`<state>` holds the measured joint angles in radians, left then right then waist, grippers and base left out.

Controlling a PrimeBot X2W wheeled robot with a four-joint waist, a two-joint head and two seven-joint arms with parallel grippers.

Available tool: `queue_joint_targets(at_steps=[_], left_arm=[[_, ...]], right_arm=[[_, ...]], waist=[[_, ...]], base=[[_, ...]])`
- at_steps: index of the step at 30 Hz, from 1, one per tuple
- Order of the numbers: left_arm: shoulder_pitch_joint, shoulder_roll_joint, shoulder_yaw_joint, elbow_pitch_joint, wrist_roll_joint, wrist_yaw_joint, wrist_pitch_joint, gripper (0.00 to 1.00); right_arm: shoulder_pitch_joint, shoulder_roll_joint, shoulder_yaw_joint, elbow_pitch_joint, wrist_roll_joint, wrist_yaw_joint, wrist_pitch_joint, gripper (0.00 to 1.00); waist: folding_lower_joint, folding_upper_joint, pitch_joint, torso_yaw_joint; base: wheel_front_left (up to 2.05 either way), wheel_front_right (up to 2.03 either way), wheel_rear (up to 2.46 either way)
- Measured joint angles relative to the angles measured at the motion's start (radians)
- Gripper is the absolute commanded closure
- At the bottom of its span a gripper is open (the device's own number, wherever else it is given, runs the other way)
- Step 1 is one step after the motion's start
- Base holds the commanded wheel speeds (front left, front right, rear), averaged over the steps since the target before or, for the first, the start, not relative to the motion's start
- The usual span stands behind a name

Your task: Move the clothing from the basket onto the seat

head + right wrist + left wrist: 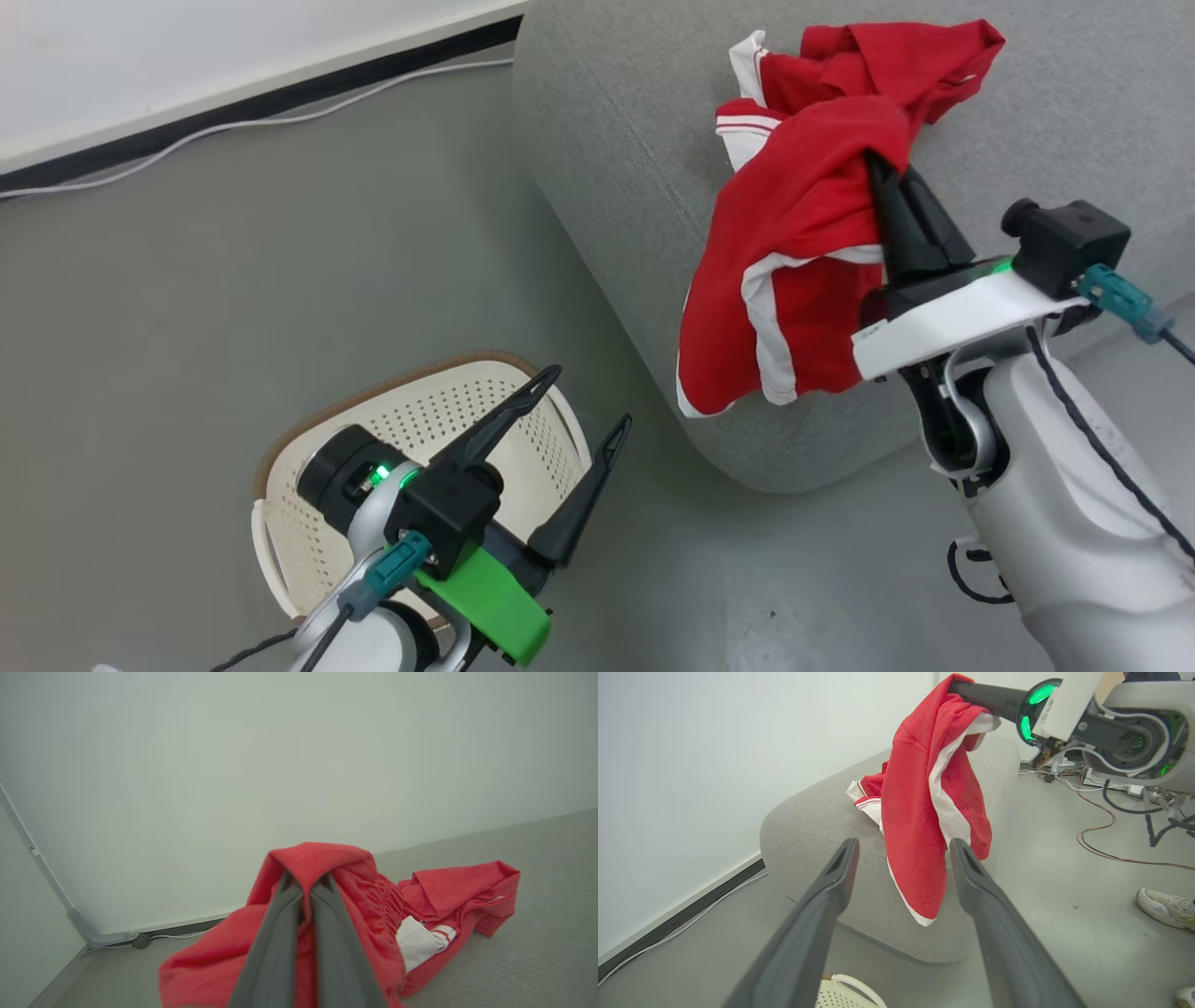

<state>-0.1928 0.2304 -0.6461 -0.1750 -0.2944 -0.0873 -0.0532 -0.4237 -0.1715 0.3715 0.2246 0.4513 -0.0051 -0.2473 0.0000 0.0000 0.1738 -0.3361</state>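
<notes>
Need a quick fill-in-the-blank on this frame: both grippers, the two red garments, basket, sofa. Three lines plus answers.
1. The right gripper is ___ on the red garment with white side stripes, which hangs over the cushion's edge.
2. The left gripper hovers above the basket with its jaws ___.
3. The other red garment, with striped cuffs, lies on the grey ___.

Missing words: shut; open; seat.

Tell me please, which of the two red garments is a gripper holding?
The garment with white side stripes, pinched in the right gripper; the striped-cuff garment lies unheld on the seat.
</notes>
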Motion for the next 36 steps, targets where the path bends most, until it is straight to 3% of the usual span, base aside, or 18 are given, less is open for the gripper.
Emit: queue_joint_targets(at_steps=[4, 14, 26, 36], left_arm=[[-0.018, 0.004, 0.000, -0.005, 0.009, 0.000, 0.009, 0.00], [-0.074, 0.006, -0.004, -0.015, 0.017, -0.001, 0.031, 0.00], [-0.128, -0.005, -0.031, -0.037, 0.018, -0.006, 0.050, 0.00], [-0.175, -0.006, -0.043, -0.067, 0.028, -0.011, 0.063, 0.00]], right_arm=[[-0.037, -0.014, -0.058, -0.008, 0.016, -0.015, 0.000, 1.00], [-0.237, -0.059, -0.158, 0.011, 0.024, -0.016, -0.003, 1.00], [-0.502, -0.160, -0.249, 0.134, 0.026, -0.025, -0.001, 1.00], [-0.594, -0.222, -0.305, 0.276, 0.036, -0.033, 0.013, 1.00]], waist=[[0.0000, 0.0000, 0.036, -0.028], [0.0000, 0.0000, 0.117, -0.051], [0.0001, 0.0000, 0.183, 0.019], [0.0001, 0.0000, 0.270, 0.087]], base=[[0.00, 0.00, 0.00], [0.00, 0.00, 0.00], [0.00, 0.00, 0.00], [0.00, 0.00, 0.00]])
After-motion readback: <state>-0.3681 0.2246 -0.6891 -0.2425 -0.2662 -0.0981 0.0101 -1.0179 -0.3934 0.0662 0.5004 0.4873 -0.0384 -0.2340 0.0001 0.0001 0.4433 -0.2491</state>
